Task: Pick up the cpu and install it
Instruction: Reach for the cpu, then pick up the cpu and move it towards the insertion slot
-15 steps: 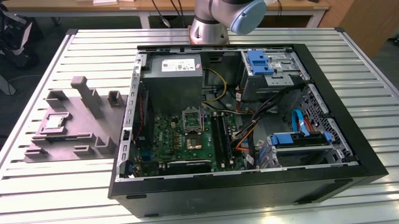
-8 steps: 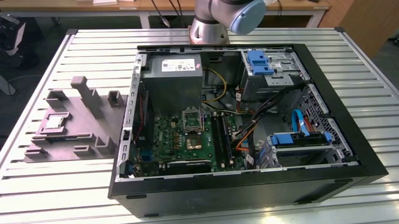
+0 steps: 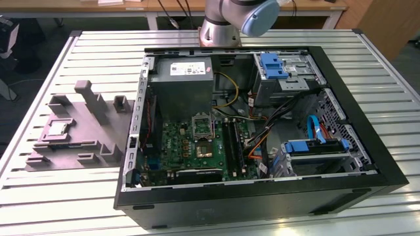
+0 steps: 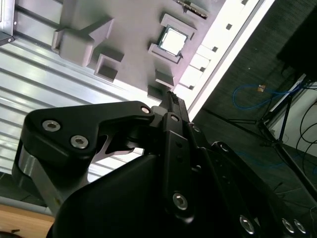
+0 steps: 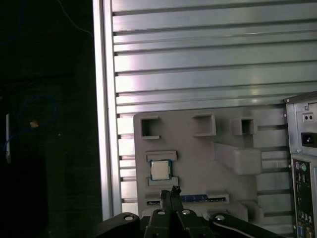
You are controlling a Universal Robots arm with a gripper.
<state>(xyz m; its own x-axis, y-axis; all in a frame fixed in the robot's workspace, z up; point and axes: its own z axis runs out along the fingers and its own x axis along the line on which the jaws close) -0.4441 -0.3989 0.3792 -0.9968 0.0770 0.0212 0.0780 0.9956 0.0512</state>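
The cpu [image 3: 58, 129] is a small silvery square lying flat in a recess of the grey tray [image 3: 78, 142], at the exterior view's left beside the open computer case. Both wrist views look down on the cpu [image 5: 159, 170] [image 4: 172, 40] in its tray pocket. My gripper [image 5: 170, 192] [image 4: 172, 97] hangs well above the tray, close to the cpu's side of it, with its black fingers together and nothing between them. The metal-framed socket [image 3: 201, 124] sits on the green board inside the case.
The black case [image 3: 262, 196] holds a power supply [image 3: 182, 83], blue-tabbed drive cages [image 3: 315, 147] and loose cables. The arm's base [image 3: 222, 29] stands behind it. The slatted metal table [image 5: 208, 59] ends at an edge [image 5: 104, 124], with dark floor beyond.
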